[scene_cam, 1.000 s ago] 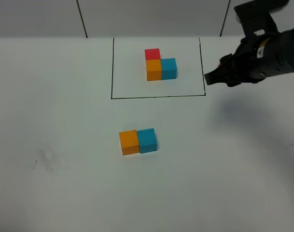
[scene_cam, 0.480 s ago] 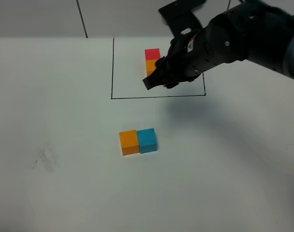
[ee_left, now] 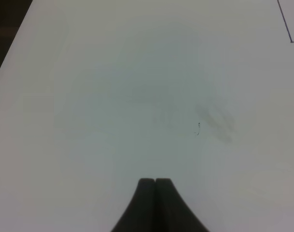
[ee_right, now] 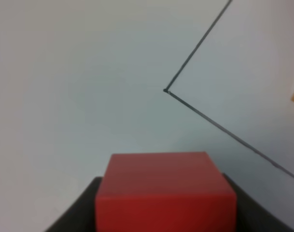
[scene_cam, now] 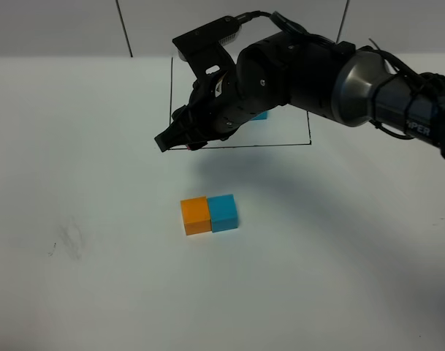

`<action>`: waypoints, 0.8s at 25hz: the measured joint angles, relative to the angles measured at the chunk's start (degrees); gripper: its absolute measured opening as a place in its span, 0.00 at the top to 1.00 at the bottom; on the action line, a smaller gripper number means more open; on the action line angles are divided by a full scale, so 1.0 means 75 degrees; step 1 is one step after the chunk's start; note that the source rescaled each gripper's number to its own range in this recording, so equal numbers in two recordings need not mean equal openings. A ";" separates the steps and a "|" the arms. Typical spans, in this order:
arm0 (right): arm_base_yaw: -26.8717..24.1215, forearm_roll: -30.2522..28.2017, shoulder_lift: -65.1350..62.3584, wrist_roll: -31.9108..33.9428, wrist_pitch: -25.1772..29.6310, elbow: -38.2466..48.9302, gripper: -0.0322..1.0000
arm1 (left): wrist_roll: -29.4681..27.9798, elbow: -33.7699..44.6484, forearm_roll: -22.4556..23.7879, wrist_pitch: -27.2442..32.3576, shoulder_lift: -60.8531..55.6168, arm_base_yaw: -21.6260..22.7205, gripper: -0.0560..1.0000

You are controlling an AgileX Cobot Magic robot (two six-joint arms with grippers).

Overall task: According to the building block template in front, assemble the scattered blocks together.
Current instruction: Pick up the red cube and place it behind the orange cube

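An orange cube [scene_cam: 195, 216] and a light blue cube [scene_cam: 223, 212] sit touching side by side on the white table, in front of the black-framed template. My right gripper [scene_cam: 172, 140] hovers over the frame's front-left corner, up and to the left of that pair. It is shut on a red cube [ee_right: 165, 191], which fills the space between its dark fingers [ee_right: 77, 210]. The right arm covers most of the template; only a bit of its blue cube [scene_cam: 261, 115] shows. My left gripper [ee_left: 155, 181] is shut and empty over bare table, outside the exterior high view.
The template's black outline [scene_cam: 280, 144] runs under the right arm, and its corner [ee_right: 166, 90] shows in the right wrist view. A faint smudge [scene_cam: 67, 240] marks the table at the left. A dark table edge [ee_left: 7, 29] appears in the left wrist view.
The right arm has swung left from the right side, across the template, to the frame's front-left corner, now hiding the template cubes. The orange and blue pair has not moved.
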 joint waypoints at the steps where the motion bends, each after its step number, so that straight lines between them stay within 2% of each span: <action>1: 0.0027 0.0048 0.0100 -0.0007 0.0000 -0.0061 0.55 | 0.0007 0.0000 0.0000 0.0000 0.0000 0.0000 0.95; 8: 0.0029 0.0427 0.0628 -0.0010 -0.0002 -0.0155 0.55 | -0.0001 0.0000 0.0000 0.0000 0.0000 0.0000 0.95; 20: 0.0029 0.0489 0.0690 -0.0053 -0.0068 -0.0155 0.55 | 0.0000 0.0000 0.0000 0.0000 0.0000 0.0000 0.95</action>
